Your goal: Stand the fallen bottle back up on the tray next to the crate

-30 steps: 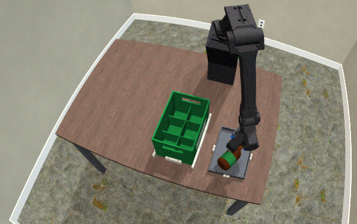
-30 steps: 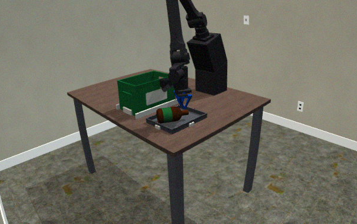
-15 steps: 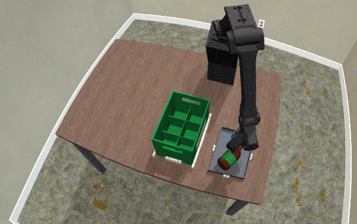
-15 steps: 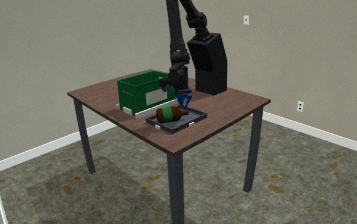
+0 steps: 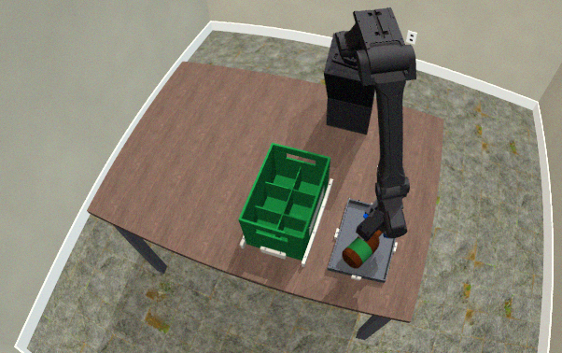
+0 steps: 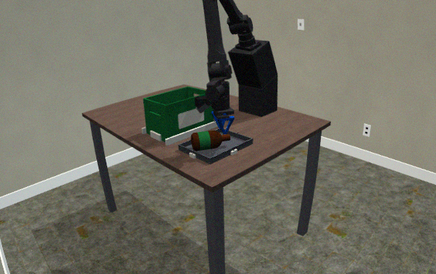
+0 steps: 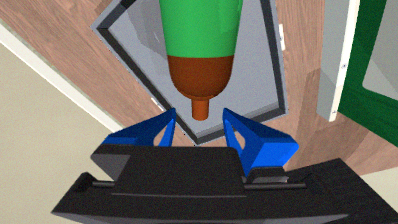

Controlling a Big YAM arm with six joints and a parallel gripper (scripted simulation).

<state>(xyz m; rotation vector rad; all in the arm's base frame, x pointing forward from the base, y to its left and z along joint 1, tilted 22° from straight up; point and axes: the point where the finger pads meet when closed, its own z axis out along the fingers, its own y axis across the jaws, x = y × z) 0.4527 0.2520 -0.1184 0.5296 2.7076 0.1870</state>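
Note:
A brown bottle with a green label (image 5: 360, 249) lies on its side on the grey tray; it also shows in the exterior view (image 6: 209, 140) and in the wrist view (image 7: 201, 50). Its neck (image 7: 200, 107) points toward my gripper. My gripper (image 7: 199, 112) has blue fingers that stand open, one on each side of the neck's tip, without touching it. In the exterior view the gripper (image 6: 224, 125) hangs just above the neck end of the bottle (image 6: 225, 137).
A green crate (image 5: 286, 199) with several empty compartments stands left of the tray on white rails. The black robot base (image 5: 349, 100) stands at the table's back. The tray lies near the table's front right edge.

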